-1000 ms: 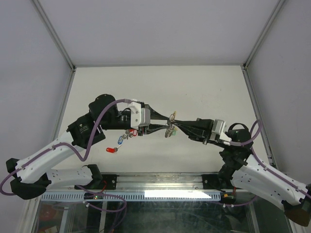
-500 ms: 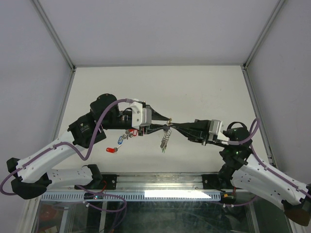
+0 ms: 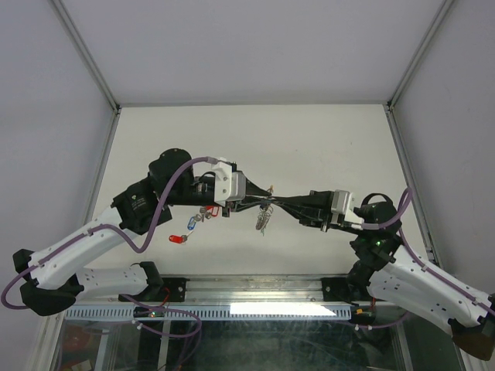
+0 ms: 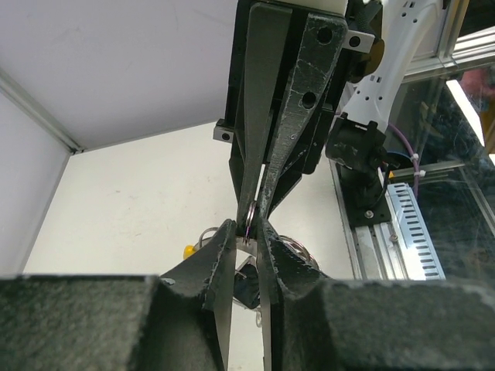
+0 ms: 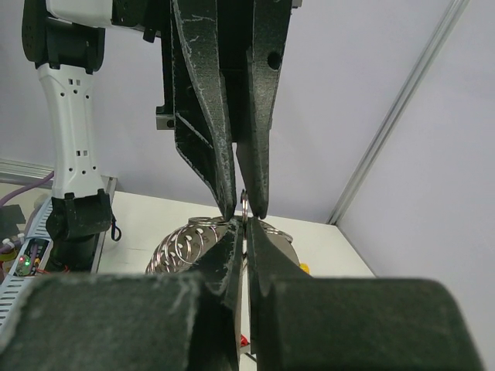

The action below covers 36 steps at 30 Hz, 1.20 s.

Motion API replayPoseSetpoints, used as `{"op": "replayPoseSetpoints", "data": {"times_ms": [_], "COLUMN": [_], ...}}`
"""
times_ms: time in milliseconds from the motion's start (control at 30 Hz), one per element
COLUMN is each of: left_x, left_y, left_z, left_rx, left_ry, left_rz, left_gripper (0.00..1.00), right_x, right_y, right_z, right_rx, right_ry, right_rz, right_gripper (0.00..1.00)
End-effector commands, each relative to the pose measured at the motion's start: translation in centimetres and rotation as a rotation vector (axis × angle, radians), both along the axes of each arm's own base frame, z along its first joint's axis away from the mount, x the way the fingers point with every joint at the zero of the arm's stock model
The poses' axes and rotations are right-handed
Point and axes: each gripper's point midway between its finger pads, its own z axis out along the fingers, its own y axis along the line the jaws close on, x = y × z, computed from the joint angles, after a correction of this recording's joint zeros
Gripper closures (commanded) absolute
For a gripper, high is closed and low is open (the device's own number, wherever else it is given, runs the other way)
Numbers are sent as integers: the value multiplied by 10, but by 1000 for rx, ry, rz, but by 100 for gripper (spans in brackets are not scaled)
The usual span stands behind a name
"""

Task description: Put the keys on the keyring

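Keyring (image 4: 248,220) between closed right jaws and closing left jaws

White table (image 3: 325,139) fills the centre of the top view, bounded by grey walls (image 3: 247,46) above and at both sides. Aluminium posts (image 3: 85,54) run diagonally from the upper corners down to the table's far corners. A metal rail (image 3: 255,290) crosses the lower frame, along the table's near edge.
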Motion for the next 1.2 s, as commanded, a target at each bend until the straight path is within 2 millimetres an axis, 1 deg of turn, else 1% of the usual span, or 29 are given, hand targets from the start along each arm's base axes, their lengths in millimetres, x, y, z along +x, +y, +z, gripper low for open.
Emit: {"op": "replayPoseSetpoints", "data": {"times_ms": [0, 133, 167, 500, 767, 900, 933, 1033, 1133, 1167], "left_x": [-2, -2, -2, -1, -1, -2, -2, -1, 1, 2], "left_y": [2, 2, 2, 1, 0, -1, -1, -1, 0, 0], "left_z": [18, 19, 19, 19, 19, 19, 20, 20, 22, 23], "left_rx": [-34, -36, -35, -28, -20, -17, -17, -16, -21, -25], "left_ry": [-44, -45, -44, -45, -46, -46, -46, -46, -48, -47], "left_rz": [-25, -25, -24, -19, -27, -33, -32, -28, -14, -7], "left_gripper": [88, 99, 100, 100, 100, 100, 100, 100, 99, 91], "right_x": [-10, -10, -9, -8, -8, -9, -9, -9, -8, -7], "right_y": [-13, -12, -12, -12, -12, -12, -13, -12, -12, -12], "right_z": [42, 41, 41, 39, 36, 36, 36, 35, 36, 36], "right_rx": [94, 86, 85, 61, 46, 45, 45, 39, 42, 44], "right_ry": [-82, -79, -81, -84, -85, -88, -89, -89, -88, -88], "right_rz": [-3, -2, -4, -14, -16, -15, -15, -10, -15, -22], "right_gripper": [100, 100, 100, 100, 92, 91, 92, 100, 100, 100]}}
